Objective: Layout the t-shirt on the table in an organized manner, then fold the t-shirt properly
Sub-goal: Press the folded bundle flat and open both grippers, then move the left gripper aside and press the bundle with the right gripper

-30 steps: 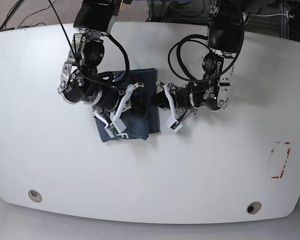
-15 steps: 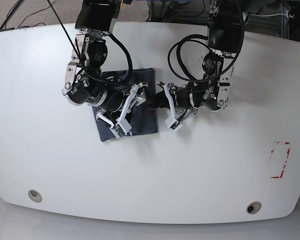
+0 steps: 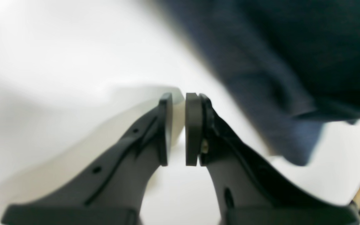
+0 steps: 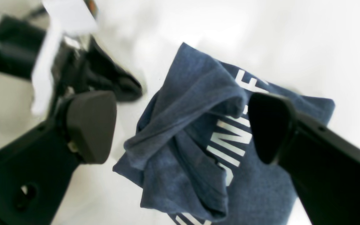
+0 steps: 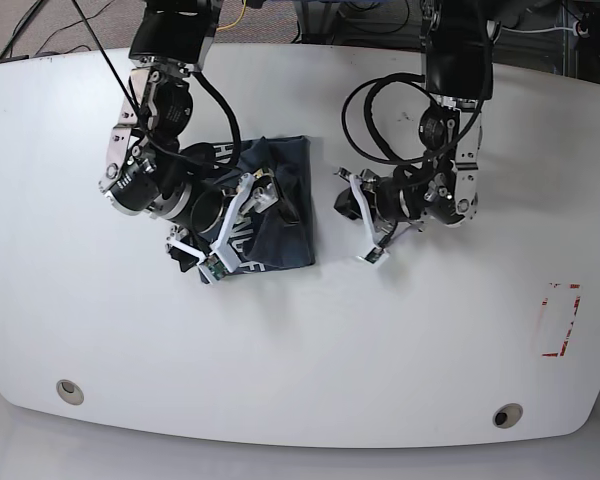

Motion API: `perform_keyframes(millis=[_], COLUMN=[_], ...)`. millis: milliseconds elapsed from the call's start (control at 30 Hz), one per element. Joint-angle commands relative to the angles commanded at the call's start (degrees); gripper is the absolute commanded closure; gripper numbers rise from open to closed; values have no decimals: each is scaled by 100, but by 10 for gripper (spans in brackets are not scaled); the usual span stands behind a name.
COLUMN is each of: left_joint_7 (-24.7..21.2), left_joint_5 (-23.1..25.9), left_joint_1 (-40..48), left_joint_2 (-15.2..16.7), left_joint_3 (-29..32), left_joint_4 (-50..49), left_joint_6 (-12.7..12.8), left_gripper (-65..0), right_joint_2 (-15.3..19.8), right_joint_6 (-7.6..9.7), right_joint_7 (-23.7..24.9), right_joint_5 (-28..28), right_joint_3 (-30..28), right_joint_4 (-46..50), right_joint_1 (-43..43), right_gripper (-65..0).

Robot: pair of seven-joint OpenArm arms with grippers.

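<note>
The t-shirt (image 5: 280,215) lies as a compact dark blue bundle on the white table (image 5: 380,340), left of centre. In the right wrist view its top layer (image 4: 195,103) is rumpled into a twisted ridge, with white lettering showing beside it. My right gripper (image 4: 180,125) hovers open over that ridge, one finger on each side and nothing held; the base view places it (image 5: 228,228) at the shirt's left part. My left gripper (image 3: 178,131) is shut on nothing, over bare table just off the shirt's edge (image 3: 277,93). In the base view it (image 5: 348,206) sits right of the shirt.
A red-taped rectangle (image 5: 560,320) marks the table's right side. Two round grey grommets (image 5: 70,390) (image 5: 507,415) sit near the front edge. Black cables (image 5: 365,110) loop behind the arm on the right.
The arm on the base view's left has drawn back to the left, uncovering more of the shirt and its lettering. The other gripper has pulled right, away from the shirt's edge.
</note>
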Motion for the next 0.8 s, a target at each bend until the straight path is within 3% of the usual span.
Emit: perform_keyframes(millis=[200,467,633,800], left_joint_7=[237,273,273,273], left_joint_5=[0,0,0,0], left_joint_1=[9,26,35,35], left_joint_2=[-53,-501,-738,-985], left_joint_3=[-624,-1371,-1741,-2004], left_joint_4=[475,1020,1204,1204], left_joint_6=[0,-9,-9,-9], left_gripper=[-64,-64,-64,-64], right_joint_2=[0,-62,-431,-765], right_joint_6=[0,0,0,0], right_joint_7=[0,132,141,141], right_joint_5=[-35,18,18,-18], right_joint_3=[9,0,-26,-492], right_joint_4=[-62,-695,-923,-976], right_joint_1=[-53,-167,-123,26], right_gripper=[-650,-650,-650,-650])
